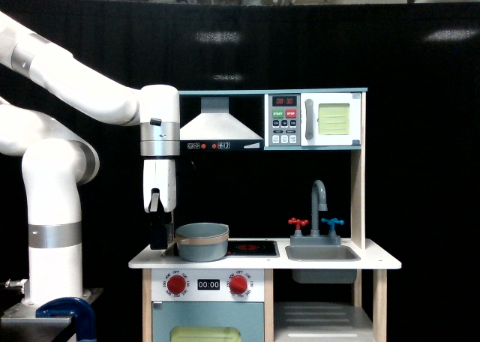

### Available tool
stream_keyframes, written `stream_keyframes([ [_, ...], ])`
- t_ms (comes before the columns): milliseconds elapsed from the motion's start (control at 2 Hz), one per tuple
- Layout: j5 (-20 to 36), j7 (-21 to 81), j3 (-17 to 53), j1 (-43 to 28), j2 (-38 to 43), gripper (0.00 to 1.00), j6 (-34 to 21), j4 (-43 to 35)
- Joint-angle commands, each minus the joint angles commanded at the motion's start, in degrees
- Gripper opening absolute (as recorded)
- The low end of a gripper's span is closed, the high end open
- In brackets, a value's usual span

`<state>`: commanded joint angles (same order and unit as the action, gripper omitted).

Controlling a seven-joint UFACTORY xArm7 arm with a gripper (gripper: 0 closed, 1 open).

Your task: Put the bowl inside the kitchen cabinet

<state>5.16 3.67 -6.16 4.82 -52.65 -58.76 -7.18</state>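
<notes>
The grey-blue bowl (201, 241) with a tan band stands upright on the left stove burner of the toy kitchen. My gripper (160, 244) points straight down just off the bowl's left rim, its dark fingers (158, 229) reaching the countertop. From this side the fingers overlap into one dark block, so their gap and any contact with the rim are hidden. The kitchen cabinet (322, 316) is the doorless compartment under the sink, at the lower right, with a pale shelf board showing.
A range hood (221, 124) hangs above the stove and a microwave (315, 120) above the sink (322, 253), where a grey faucet (319, 203) stands. The blue oven door (206, 323) is below the knobs. The white arm fills the exterior view's left.
</notes>
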Motion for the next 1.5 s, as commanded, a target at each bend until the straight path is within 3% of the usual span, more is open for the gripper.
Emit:
stream_keyframes([
  [500, -0.3, 1.9, -1.6, -3.9, 6.5, 1.00, 6.6, -3.1],
  [1000, 6.5, 12.3, 10.4, -9.2, 8.2, 1.00, 9.9, -5.1],
  [1500, 18.2, 40.7, 30.6, -21.3, 15.8, 1.00, 15.9, -3.4],
])
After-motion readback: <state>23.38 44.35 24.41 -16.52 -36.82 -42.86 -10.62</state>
